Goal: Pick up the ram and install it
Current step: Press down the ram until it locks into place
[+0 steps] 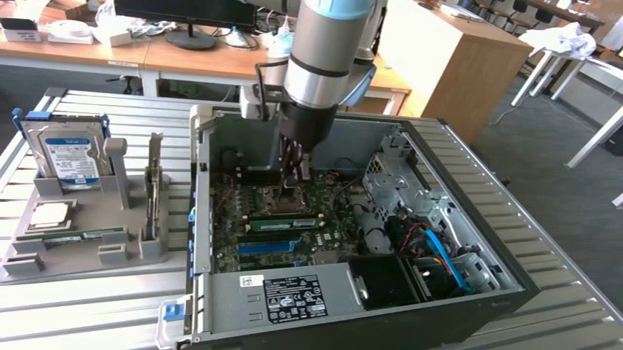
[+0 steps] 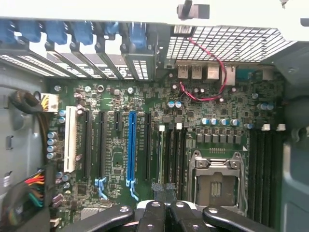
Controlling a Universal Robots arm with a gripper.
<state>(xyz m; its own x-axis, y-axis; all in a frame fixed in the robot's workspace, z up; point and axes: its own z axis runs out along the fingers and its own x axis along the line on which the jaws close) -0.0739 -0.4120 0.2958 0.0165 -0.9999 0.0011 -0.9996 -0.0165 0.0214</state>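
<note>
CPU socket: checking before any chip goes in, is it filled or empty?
Empty: the CPU socket shows a bare contact field inside its metal frame.

Wooden desks (image 1: pixel 204 62) with a monitor (image 1: pixel 185 11) stand behind, on dark grey carpet (image 1: pixel 545 160).

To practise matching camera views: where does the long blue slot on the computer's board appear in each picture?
Exterior view: the blue slot lies across the board inside the open case, on the side nearer the camera.
Wrist view: the blue slot runs lengthwise among black slots, left of centre in the picture.
Shared landmark: the square metal chip socket, a few slots away from it.
</note>
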